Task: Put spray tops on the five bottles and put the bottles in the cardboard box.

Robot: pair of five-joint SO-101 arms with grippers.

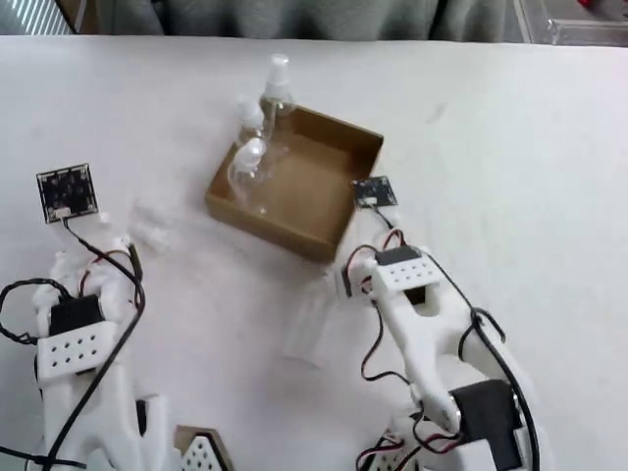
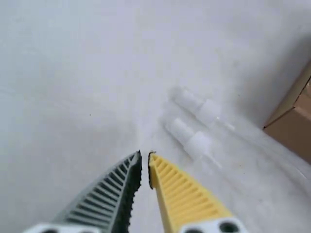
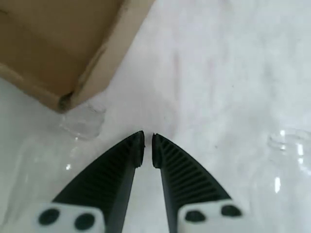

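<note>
The cardboard box (image 1: 314, 196) sits mid-table, and clear bottles with spray tops (image 1: 257, 118) cluster at its far left corner. Two loose white spray tops (image 2: 197, 109) (image 2: 188, 138) lie side by side on the table, just beyond my left gripper (image 2: 145, 159), which is shut and empty. My right gripper (image 3: 148, 141) is also shut on nothing, low over the table near the box's corner (image 3: 63, 99). A clear uncapped bottle (image 3: 83, 122) lies beside that corner, its open neck towards the box. Another open bottle neck (image 3: 287, 143) shows on the other side.
Two small black camera boards sit on my arms, one at the left (image 1: 67, 191) and one by the box's near right side (image 1: 375, 191). Faint clear bottles (image 1: 309, 329) lie between the two arms. White table stretches wide to the right.
</note>
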